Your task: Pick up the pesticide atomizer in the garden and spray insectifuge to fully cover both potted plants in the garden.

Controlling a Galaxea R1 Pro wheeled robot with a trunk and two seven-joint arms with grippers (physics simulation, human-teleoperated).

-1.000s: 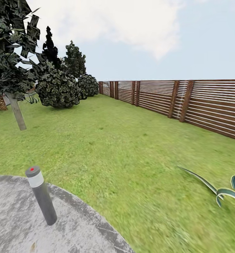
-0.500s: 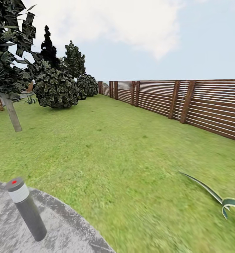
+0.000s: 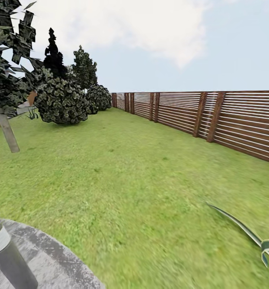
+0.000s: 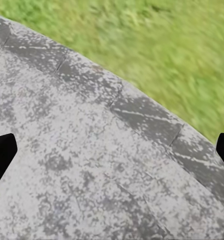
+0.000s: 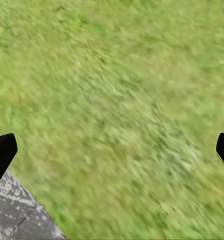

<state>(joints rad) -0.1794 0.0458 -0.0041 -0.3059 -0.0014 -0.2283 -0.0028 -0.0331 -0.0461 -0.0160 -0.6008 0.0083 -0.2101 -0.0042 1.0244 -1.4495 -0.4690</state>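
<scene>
With both grippers (image 4: 112,150) (image 5: 112,150) spread wide and empty, I'd swing slowly past the bollard (image 3: 6,257), scanning the lawn (image 3: 130,180) for the atomizer.

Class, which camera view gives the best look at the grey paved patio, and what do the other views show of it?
The left wrist view: the patio spreads wide there, its curved edge meeting the lawn. The head view catches a lower-left piece behind the bollard; the right wrist view, just a corner.
</scene>
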